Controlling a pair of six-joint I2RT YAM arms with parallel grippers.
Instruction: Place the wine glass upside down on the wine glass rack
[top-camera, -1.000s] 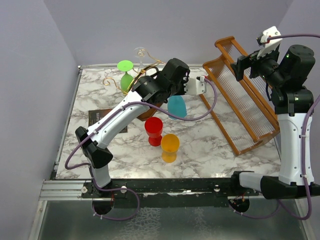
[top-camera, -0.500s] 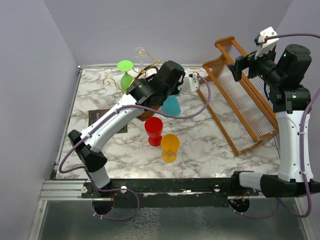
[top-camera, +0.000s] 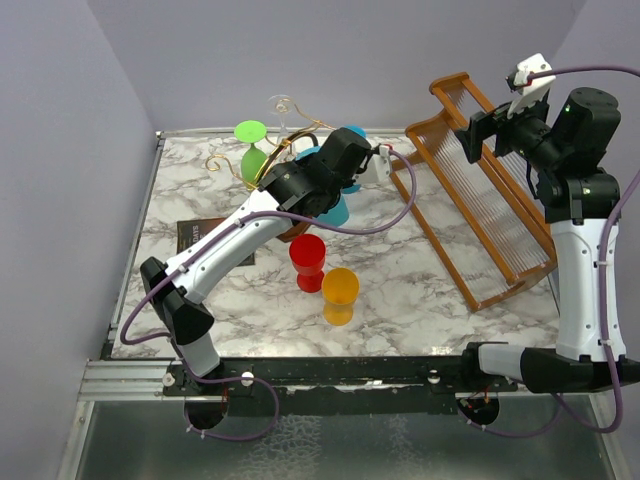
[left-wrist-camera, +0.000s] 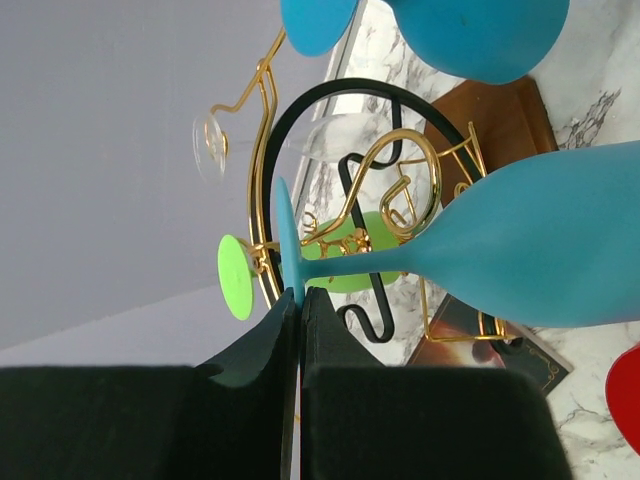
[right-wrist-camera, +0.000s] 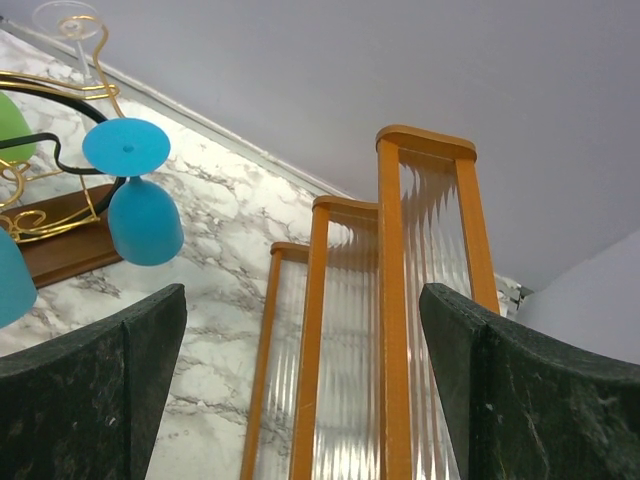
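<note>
Caution: with left gripper (left-wrist-camera: 298, 300) pinching blue wine glass (left-wrist-camera: 540, 250) by its foot, right gripper (right-wrist-camera: 300, 390) wide open and empty, seat stem in wine glass rack (left-wrist-camera: 490, 115) before releasing.

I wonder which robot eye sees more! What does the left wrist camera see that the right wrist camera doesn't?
Only the left wrist: the left gripper pinching the foot of a blue wine glass, and a red cup. Only the right wrist: the open right gripper and the slatted wooden rack. Both: the gold wire rack with another blue glass hanging upside down.
</note>
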